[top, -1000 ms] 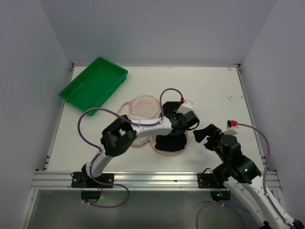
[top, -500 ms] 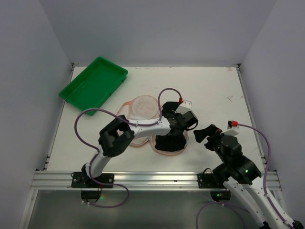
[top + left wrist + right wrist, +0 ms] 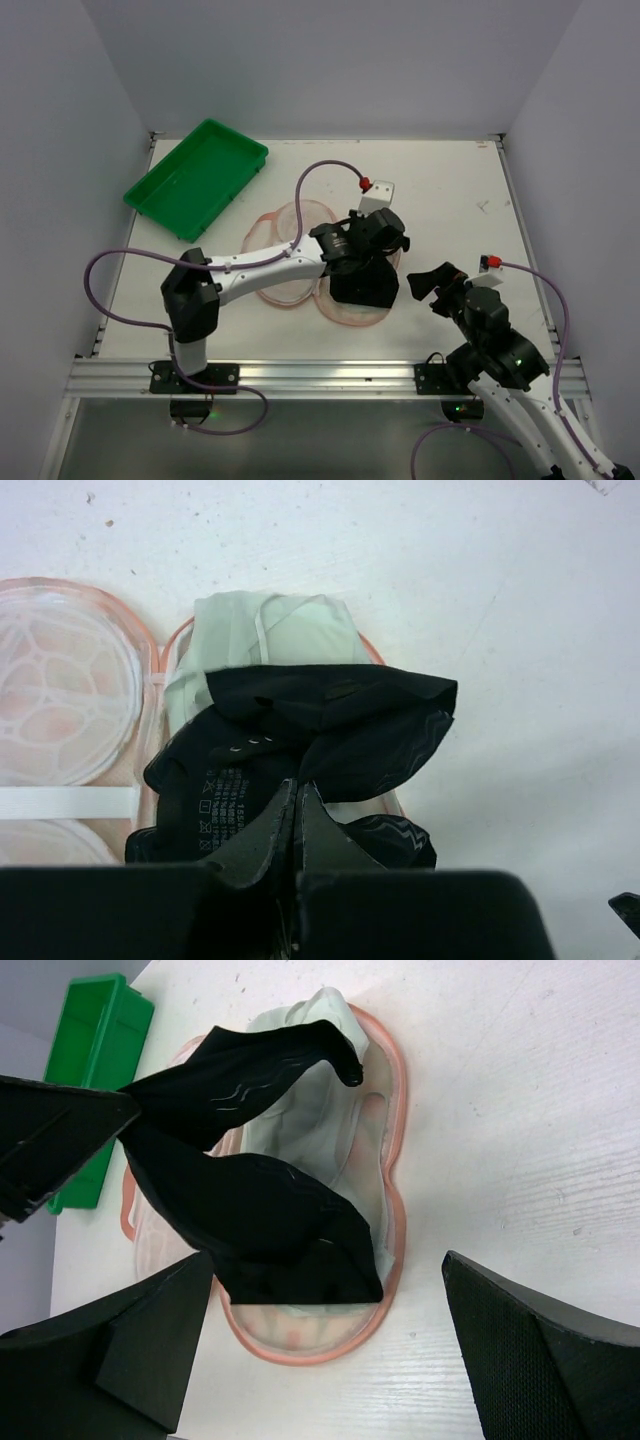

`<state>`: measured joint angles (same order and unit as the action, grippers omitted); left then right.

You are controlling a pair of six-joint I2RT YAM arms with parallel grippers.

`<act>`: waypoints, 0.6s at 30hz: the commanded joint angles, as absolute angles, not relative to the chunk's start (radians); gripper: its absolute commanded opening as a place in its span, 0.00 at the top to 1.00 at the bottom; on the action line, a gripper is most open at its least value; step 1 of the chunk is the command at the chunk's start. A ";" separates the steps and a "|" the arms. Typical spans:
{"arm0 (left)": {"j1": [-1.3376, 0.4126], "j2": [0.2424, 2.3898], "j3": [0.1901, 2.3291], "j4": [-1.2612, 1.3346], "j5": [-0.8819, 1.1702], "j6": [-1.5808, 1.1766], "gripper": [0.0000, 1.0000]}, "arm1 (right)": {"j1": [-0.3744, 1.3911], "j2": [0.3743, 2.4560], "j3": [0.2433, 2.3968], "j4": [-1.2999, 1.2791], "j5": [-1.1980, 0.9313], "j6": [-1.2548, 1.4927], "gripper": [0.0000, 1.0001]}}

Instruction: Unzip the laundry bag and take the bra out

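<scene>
The laundry bag (image 3: 292, 288) lies unzipped and open on the table, its pink rim and pale mesh lining showing. My left gripper (image 3: 366, 258) is shut on the black fabric of the bra (image 3: 364, 284) and holds it lifted partly out of the bag's right lobe. In the left wrist view the jaws (image 3: 298, 786) pinch the black fabric (image 3: 340, 725), with a pale green cloth beyond and the bag's mesh lid (image 3: 55, 695) at the left. My right gripper (image 3: 438, 284) is open and empty, right of the bag. Its view shows the bra (image 3: 250, 1210) over the bag's rim (image 3: 392, 1240).
A green tray (image 3: 196, 178) stands at the back left, also visible in the right wrist view (image 3: 95, 1050). The left arm's purple cable loops above the bag. The table's metal front rail (image 3: 320, 375) runs along the near edge.
My left arm has stretched out and risen, pulling the black bra fabric up out of the bag. The right gripper has stayed in place.
</scene>
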<state>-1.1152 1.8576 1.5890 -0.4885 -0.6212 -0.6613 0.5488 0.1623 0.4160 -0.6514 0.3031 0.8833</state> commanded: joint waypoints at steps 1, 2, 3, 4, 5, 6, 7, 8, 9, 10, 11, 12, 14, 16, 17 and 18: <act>-1.115 1.783 1.591 -0.508 -0.669 -0.651 1.00 | 0.545 0.155 0.414 -0.650 0.339 0.902 0.01; -1.114 1.749 1.595 -0.517 -0.696 -0.640 1.00 | 0.546 0.150 0.411 -0.650 0.339 0.903 0.01; -1.108 1.731 1.604 -0.523 -0.710 -0.631 1.00 | 0.546 0.143 0.411 -0.650 0.339 0.904 0.01; -1.101 1.708 1.608 -0.541 -0.724 -0.609 1.00 | 0.546 0.140 0.410 -0.652 0.339 0.905 0.01; -1.094 1.662 1.609 -0.548 -0.741 -0.598 1.00 | 0.546 0.137 0.408 -0.650 0.341 0.904 0.01; -1.069 1.639 1.606 -0.552 -0.741 -0.589 1.00 | 0.545 0.135 0.408 -0.650 0.342 0.904 0.01; -1.057 1.612 1.606 -0.558 -0.741 -0.571 1.00 | 0.546 0.135 0.408 -0.650 0.342 0.904 0.01; -1.043 1.561 1.606 -0.560 -0.739 -0.557 1.00 | 0.546 0.137 0.410 -0.650 0.344 0.905 0.01; -1.017 1.537 1.605 -0.560 -0.739 -0.542 1.00 | 0.545 0.140 0.410 -0.650 0.344 0.904 0.01; -1.002 1.511 1.606 -0.555 -0.736 -0.505 1.00 | 0.546 0.141 0.410 -0.650 0.342 0.905 0.01; -0.983 1.464 1.606 -0.552 -0.720 -0.479 1.00 | 0.546 0.143 0.411 -0.650 0.341 0.904 0.01; -0.942 1.441 1.609 -0.551 -0.712 -0.456 1.00 | 0.546 0.144 0.411 -0.650 0.338 0.902 0.01; -0.896 1.367 1.600 -0.523 -0.710 -0.353 1.00 | 0.546 0.144 0.410 -0.650 0.328 0.904 0.01; -0.822 1.324 1.583 -0.473 -0.738 -0.231 1.00 | 0.545 0.147 0.410 -0.650 0.325 0.905 0.01; -0.795 1.284 1.560 -0.444 -0.758 -0.178 1.00 | 0.546 0.149 0.410 -0.650 0.321 0.905 0.01; -0.737 1.266 1.545 -0.410 -0.758 -0.128 1.00 | 0.546 0.150 0.410 -0.650 0.321 0.905 0.01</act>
